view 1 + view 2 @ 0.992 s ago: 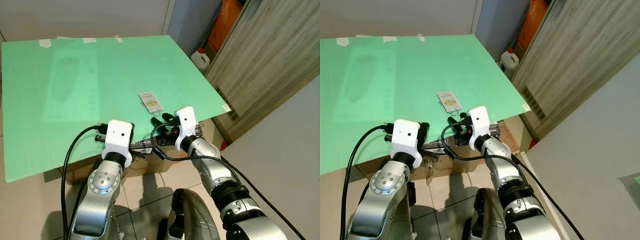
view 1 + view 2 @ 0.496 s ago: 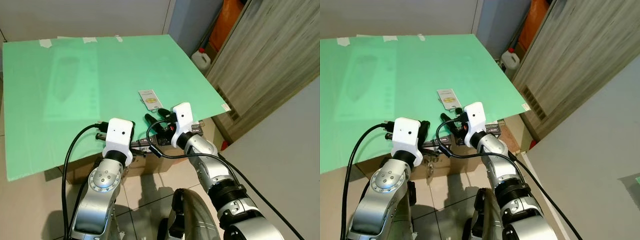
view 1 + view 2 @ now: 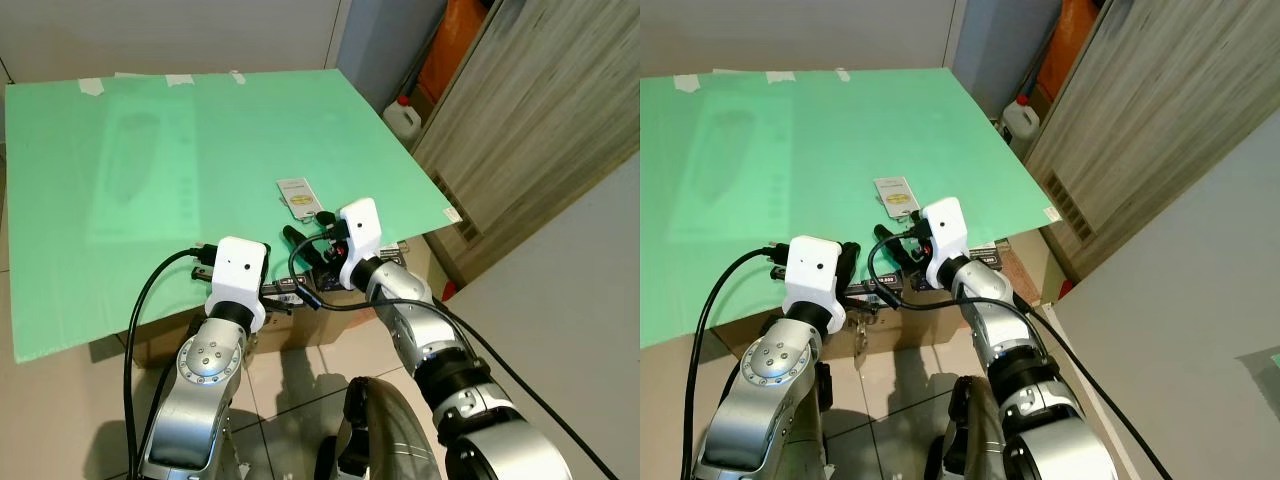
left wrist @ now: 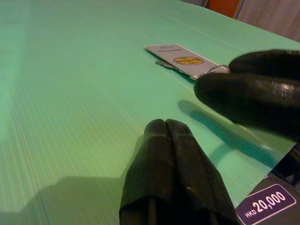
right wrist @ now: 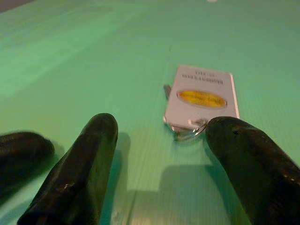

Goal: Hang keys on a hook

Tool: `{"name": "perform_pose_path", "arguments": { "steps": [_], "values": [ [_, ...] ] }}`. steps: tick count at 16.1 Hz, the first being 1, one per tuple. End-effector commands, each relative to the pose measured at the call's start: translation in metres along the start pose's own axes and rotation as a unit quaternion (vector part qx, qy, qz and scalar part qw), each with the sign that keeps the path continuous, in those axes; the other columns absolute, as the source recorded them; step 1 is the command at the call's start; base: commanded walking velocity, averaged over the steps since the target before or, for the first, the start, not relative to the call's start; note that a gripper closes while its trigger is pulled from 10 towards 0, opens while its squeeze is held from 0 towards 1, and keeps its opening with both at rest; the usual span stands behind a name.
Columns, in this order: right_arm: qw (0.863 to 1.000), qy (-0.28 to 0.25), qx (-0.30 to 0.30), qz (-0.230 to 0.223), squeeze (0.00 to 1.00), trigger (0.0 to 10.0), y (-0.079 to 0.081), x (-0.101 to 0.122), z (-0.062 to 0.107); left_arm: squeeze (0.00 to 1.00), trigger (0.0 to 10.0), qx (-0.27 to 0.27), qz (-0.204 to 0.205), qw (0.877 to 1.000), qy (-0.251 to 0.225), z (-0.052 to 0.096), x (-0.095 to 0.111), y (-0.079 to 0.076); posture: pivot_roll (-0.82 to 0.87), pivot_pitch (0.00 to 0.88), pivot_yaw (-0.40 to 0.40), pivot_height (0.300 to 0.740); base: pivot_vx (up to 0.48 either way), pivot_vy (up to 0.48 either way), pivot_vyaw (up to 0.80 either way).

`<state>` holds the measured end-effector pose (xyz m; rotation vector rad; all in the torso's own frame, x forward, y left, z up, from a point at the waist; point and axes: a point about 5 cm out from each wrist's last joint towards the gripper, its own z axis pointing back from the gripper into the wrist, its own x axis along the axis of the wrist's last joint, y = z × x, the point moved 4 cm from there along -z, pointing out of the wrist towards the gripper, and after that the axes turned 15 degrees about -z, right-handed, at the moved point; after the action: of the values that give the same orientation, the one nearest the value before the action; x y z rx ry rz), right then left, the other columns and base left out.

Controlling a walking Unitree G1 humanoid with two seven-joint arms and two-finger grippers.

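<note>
A white key tag (image 3: 300,198) with a yellow oval and a metal ring (image 5: 190,131) lies flat on the green tabletop (image 3: 150,150), near its front right corner. My right gripper (image 3: 308,228) hovers low over the table just short of the tag. It is open, and in the right wrist view its fingers (image 5: 75,178) straddle the ring end with nothing between them (image 5: 164,154). My left gripper (image 4: 165,124) is shut and empty over the table's front edge, left of the right one. A clear hook can be seen on the front of the cardboard box, below the table's front edge.
A white plastic jug (image 3: 402,118) stands on the floor past the table's right edge, beside a wooden cabinet (image 3: 540,120). A cardboard box with a price sticker (image 4: 267,204) sits under the front edge. Bits of tape (image 3: 178,79) mark the far edge.
My right gripper has moved forward and left over the table's edge, closing in on the key tag's ring end. The left arm and the tag have stayed put.
</note>
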<state>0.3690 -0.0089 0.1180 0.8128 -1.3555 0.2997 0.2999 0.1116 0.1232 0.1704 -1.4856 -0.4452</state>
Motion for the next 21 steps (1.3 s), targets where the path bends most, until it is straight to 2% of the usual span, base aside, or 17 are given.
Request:
{"name": "perform_pose_path", "arguments": {
  "steps": [1,13,16,21],
  "values": [
    [1.0,0.004,-0.006,0.002,0.0,10.0,-0.004,-0.002,0.001,0.0,10.0,-0.018,0.006,1.0,0.013,0.002,-0.006,-0.012,0.23,0.163,-0.213,0.602,0.0,0.0,0.0],
    [0.997,0.044,-0.027,-0.06,0.0,10.0,0.002,-0.023,-0.008,0.0,10.0,-0.021,0.009,1.0,0.015,0.002,-0.008,-0.013,0.24,0.147,-0.217,0.602,0.0,0.0,0.0],
    [0.997,0.04,-0.032,-0.065,0.0,10.0,0.002,-0.022,-0.01,0.0,10.0,-0.022,0.009,1.0,0.014,0.002,-0.007,-0.014,0.24,0.146,-0.216,0.602,0.0,0.0,0.0],
    [0.992,0.027,-0.053,-0.108,0.0,10.0,0.003,-0.015,-0.018,0.0,10.0,-0.024,0.009,1.0,0.014,0.0,-0.006,-0.014,0.24,0.149,-0.215,0.602,0.0,0.0,0.0]
  ]
}}
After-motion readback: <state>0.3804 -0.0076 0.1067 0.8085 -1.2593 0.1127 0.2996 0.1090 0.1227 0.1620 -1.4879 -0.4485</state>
